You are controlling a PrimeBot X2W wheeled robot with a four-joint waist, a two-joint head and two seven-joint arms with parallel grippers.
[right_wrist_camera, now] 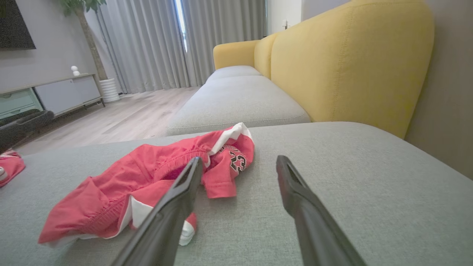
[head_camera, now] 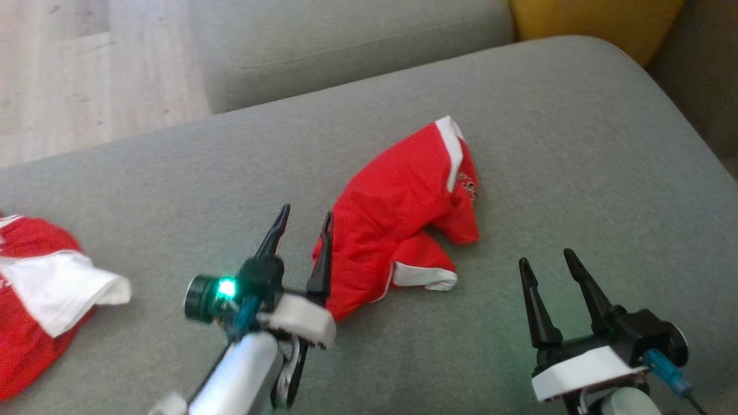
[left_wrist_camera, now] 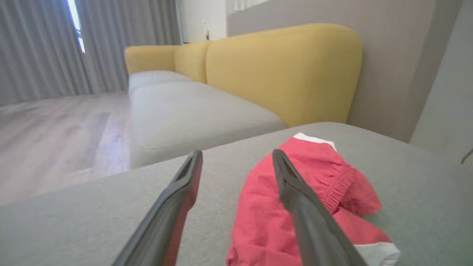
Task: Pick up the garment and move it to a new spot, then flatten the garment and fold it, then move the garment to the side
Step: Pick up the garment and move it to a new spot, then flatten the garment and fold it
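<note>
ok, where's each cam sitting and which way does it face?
Head: on the head, looking down and forward at the seat and garment; left gripper and right gripper both open, left forearm showing.
Left wrist: low over the seat, looking along its own fingers toward the yellow backrest; garment behind the right-hand one.
Right wrist: low, facing the same backrest; own fingers, garment mostly to their left.
Shared: both wrist views hold garment, seat, backrest.

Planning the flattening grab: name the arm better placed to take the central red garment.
Left. The left tool, open, is at the edge of the crumpled red fabric shorts; the right tool, also open, is apart from them.
</note>
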